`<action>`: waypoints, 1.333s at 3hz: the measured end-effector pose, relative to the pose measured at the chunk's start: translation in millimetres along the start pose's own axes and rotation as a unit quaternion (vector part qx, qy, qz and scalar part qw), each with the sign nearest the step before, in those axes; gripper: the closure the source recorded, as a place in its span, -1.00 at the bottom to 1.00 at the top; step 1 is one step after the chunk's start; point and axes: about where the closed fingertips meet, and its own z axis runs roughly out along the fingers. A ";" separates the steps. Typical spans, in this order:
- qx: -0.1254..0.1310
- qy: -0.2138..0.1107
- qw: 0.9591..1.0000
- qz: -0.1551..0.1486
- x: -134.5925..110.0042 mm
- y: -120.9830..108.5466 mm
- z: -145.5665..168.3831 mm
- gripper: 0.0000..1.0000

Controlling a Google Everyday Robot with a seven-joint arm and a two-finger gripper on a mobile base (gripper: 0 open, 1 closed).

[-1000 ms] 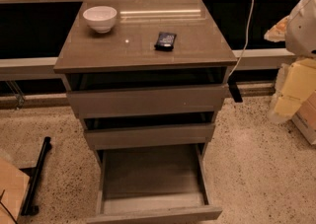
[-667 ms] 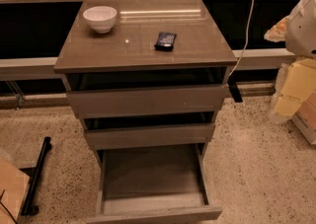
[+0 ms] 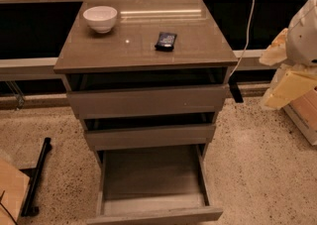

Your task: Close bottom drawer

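The bottom drawer [image 3: 153,177] of the grey-brown cabinet [image 3: 148,45] is pulled far out toward me. Its shallow tray is empty, and its flat front panel [image 3: 156,215] lies at the bottom edge of the view. The two drawers above it stand slightly open. My gripper [image 3: 283,75] shows as cream-coloured parts under the white arm [image 3: 308,30] at the right edge. It is to the right of the cabinet, at about top-drawer height, and well apart from the bottom drawer. It touches nothing.
A white bowl [image 3: 100,18] and a dark remote-like object [image 3: 166,40] lie on the cabinet top. A white cable [image 3: 246,30] hangs behind the cabinet's right side. A black bar [image 3: 37,177] lies on the speckled floor at left, and a box [image 3: 302,115] stands at right.
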 end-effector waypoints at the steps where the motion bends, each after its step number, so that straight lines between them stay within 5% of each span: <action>1: -0.002 -0.005 1.000 -0.009 10.8 6.0 24.6 0.18; 2: -0.010 -0.017 1.000 0.007 41.1 10.8 63.7 0.65; 3: -0.003 -0.019 1.000 0.007 40.6 8.5 63.7 1.00; 4: -0.026 0.001 1.000 0.003 43.4 27.8 92.4 1.00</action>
